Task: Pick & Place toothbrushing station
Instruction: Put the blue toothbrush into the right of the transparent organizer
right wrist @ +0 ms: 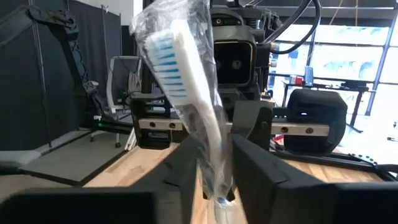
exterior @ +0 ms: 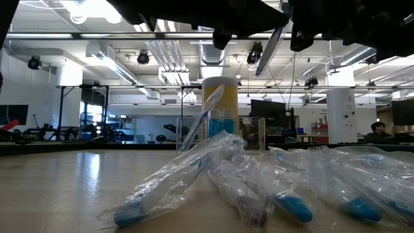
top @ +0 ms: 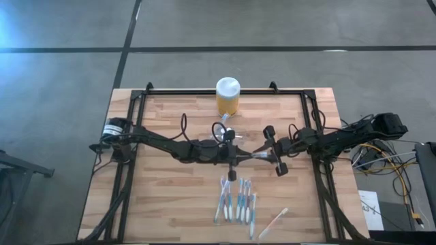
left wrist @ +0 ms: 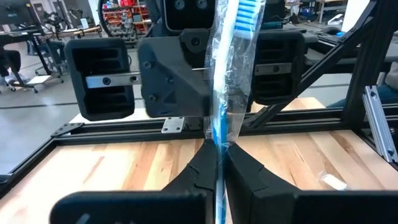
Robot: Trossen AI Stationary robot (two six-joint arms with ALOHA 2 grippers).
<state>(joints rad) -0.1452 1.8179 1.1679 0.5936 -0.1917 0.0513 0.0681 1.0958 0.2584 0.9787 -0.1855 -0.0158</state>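
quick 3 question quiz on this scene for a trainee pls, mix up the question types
1. True or false: the yellow jar lies on its side.
2. What is the left hand gripping? A) a wrapped toothbrush B) the jar's lid C) nothing
3. Fill in: the spare wrapped toothbrushes lie loose on the ____.

Key
1. False. The yellow jar stands upright at the table's far edge.
2. A. The wrapped toothbrush is pinched between the left hand's fingers, with its bristle end pointing toward the right hand.
3. table
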